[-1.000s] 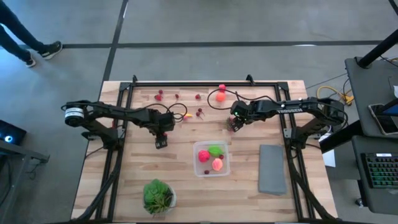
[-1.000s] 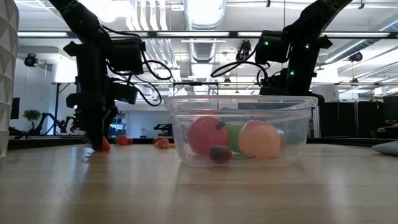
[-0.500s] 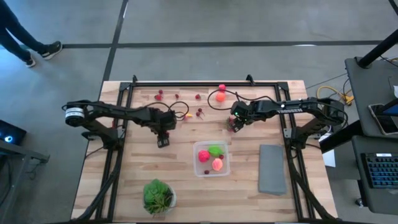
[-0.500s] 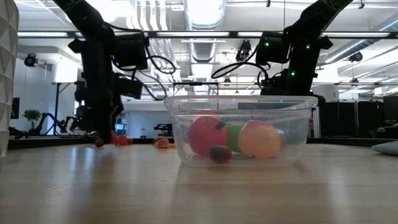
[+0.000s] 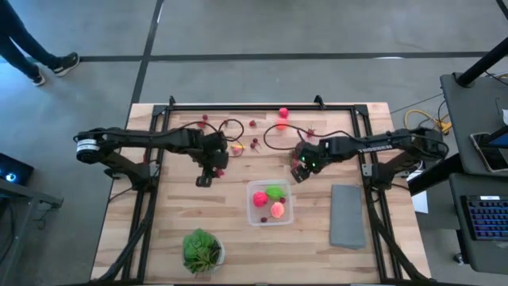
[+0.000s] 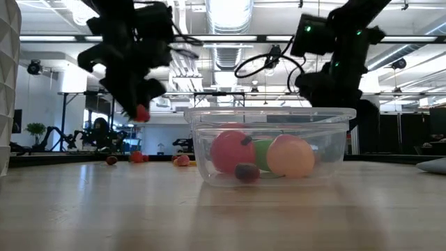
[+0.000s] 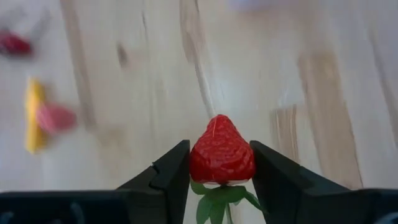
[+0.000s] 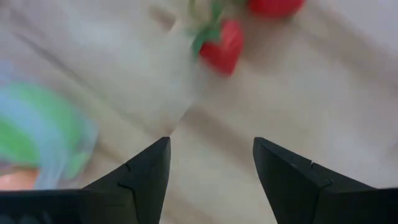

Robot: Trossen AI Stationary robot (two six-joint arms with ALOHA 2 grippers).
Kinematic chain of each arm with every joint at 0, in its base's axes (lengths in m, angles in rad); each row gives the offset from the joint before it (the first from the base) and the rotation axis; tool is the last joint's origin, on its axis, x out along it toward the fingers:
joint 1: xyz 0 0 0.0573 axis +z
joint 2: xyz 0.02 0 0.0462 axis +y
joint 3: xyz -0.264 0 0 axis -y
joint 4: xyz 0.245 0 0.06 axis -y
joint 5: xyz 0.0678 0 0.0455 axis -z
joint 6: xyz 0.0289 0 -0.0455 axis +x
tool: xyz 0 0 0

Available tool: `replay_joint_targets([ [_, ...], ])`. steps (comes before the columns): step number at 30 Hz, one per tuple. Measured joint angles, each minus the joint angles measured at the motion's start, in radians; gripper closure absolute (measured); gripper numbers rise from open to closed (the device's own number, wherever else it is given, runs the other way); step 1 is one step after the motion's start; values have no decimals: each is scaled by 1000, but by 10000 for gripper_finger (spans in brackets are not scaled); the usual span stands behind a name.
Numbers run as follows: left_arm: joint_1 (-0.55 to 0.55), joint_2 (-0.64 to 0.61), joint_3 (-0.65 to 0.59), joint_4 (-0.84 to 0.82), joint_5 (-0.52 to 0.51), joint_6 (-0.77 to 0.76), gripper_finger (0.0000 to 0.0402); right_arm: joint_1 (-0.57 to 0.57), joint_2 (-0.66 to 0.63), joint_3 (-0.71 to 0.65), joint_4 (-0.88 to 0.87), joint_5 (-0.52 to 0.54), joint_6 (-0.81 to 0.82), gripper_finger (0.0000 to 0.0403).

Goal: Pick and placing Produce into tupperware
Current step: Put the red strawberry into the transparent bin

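**A:** What have I got on the left?

**B:** The left hand (image 7: 221,163) is clamped on a strawberry (image 7: 222,151), tip forward, leaves down between the fingers (image 7: 168,177). In the low view the berry (image 6: 142,112) hangs well clear of the worktop (image 5: 159,238), to the left of the tub (image 5: 270,203).

**A:** Then I'd carry it at this height until it is over the tub, and only then go down. The rim (image 6: 268,111) sits about level with the berry, so coming in low would knock it.

**B:** Agreed. Aim for the bare corner. A pink piece (image 5: 260,199), a green one (image 5: 275,191) and an orange one (image 5: 277,210) already take up most of the floor, and a drop on top could bounce out.

**A:** And let go low, fingers spread only once the berry is inside the walls.

**B:** Mind the right hand (image 5: 298,165). It hovers just beside the tub's far right corner, fingers (image 8: 140,177) apart and holding nothing, with another strawberry (image 8: 222,45) ahead of it on the wood.

**A:** So I'd bring the left in from its own side and keep the two hands apart over the tub.
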Motion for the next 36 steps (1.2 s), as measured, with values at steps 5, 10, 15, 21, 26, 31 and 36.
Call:
replay_joint_targets([
  [5,1,0,73,33,41,81,267,142,-37,0,-85,32,226,181],
  [10,-2,1,98,176,198,113,267,300,-57,0,-155,45,453,181],
  [15,-51,47,96,271,274,52,267,439,-61,0,-162,60,662,181],
  [21,-106,122,103,338,312,-3,267,548,-62,0,-187,103,799,181],
  [26,-118,170,116,440,327,-93,267,589,-64,0,-203,135,823,181],
  [31,-124,243,123,547,321,-244,267,607,-65,2,-202,139,796,181],
  [36,-127,337,154,504,304,-275,267,627,-67,13,-202,161,764,181],
])
